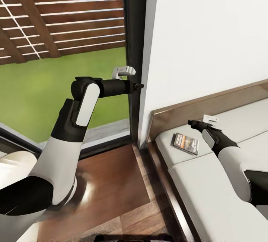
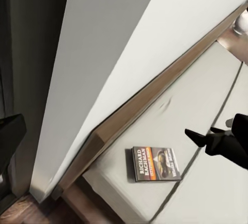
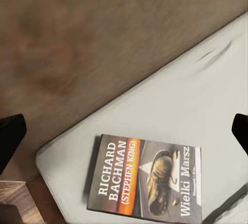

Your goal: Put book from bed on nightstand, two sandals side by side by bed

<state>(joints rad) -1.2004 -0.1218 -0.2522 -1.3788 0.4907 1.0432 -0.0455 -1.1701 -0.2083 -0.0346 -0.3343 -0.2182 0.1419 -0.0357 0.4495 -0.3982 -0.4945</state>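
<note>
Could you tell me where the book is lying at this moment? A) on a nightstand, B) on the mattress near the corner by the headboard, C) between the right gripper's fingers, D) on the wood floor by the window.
B: the book lies flat on the bed mattress near the headboard corner, with the right gripper above it and not touching.

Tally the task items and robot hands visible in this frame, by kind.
Book: 1
Bed: 1
Robot hands: 2, left hand, right hand
Total: 4
</note>
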